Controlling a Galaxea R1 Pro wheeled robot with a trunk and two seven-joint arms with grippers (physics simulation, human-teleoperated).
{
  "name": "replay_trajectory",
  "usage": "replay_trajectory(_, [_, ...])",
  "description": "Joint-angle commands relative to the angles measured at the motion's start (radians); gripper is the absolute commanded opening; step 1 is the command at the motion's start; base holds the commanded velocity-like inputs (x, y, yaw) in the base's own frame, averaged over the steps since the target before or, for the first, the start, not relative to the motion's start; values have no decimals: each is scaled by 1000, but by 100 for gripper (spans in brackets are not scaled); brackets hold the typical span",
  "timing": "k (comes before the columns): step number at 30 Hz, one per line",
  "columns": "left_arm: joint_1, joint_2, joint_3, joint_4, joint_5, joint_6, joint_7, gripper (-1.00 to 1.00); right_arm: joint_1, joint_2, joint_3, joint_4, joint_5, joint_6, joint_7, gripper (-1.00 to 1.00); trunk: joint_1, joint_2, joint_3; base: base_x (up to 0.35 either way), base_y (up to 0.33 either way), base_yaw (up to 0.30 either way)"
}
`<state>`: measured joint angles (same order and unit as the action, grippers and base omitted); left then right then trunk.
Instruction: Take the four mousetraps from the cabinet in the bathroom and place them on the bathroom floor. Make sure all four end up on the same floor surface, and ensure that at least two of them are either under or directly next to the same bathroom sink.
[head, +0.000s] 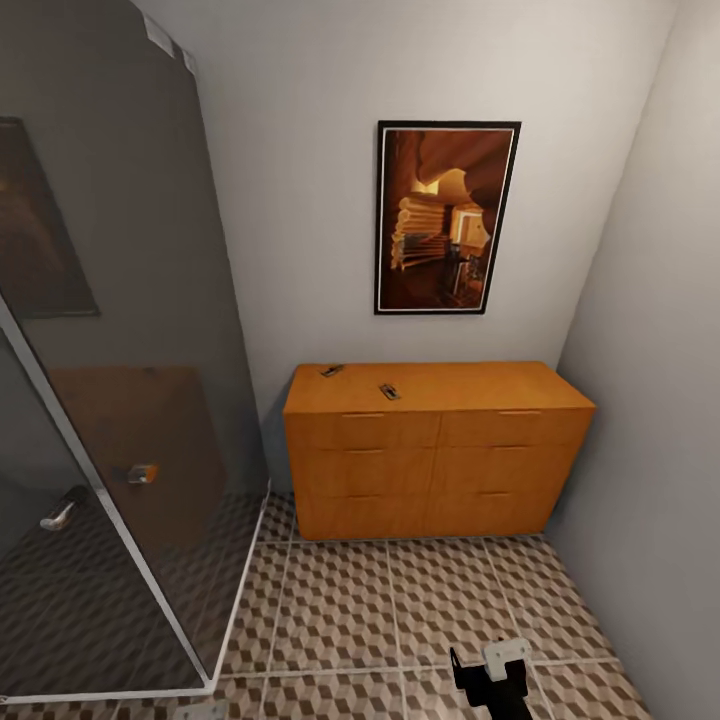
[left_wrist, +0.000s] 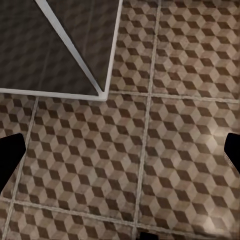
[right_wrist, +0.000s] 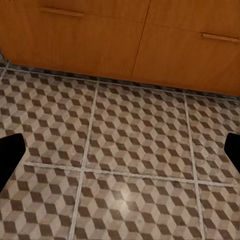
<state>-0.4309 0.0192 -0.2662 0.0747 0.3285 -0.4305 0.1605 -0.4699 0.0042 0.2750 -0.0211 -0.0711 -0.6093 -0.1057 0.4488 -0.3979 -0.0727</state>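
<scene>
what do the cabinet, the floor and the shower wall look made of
Cabinet: looks like orange-brown wood, smooth satin finish, faint grain, slim matching handles.
Floor: likely ceramic tile, printed cube pattern, pale grout lines.
Shower wall: probably tinted glass, see-through, white frame edge.

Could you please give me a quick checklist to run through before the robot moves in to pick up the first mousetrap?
1. Mousetraps located: two on the cabinet top, left mousetrap and right mousetrap; the other two: cannot tell.
2. Path over the bathroom floor to the cabinet: ok.
3. Left gripper open, holding nothing: ok.
4. Right gripper open, holding nothing: ok.
5. Traps within arm's reach: not ok, probably too far.
6. Sink located: cannot tell.
</scene>
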Motion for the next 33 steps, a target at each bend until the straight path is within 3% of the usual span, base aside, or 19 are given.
replay_trajectory(1, [-2, -1, -9, 3, 4, -5, 2, 100, -1, 0, 9, 1, -7, -3, -4, 100, 1, -2, -2, 330, 0, 0])
replay_trajectory(8, [-2, -1, -9, 3, 4, -5, 2, 100, -1, 0, 9, 1, -7, -2, -4, 100, 1, -2, -2, 257, 0, 0])
replay_trajectory(33, [-2, -1, -9, 3, 4, -5, 2, 100, -1, 0, 9, 1, -7, 0, -3, 100, 1, -2, -2, 56, 0, 0])
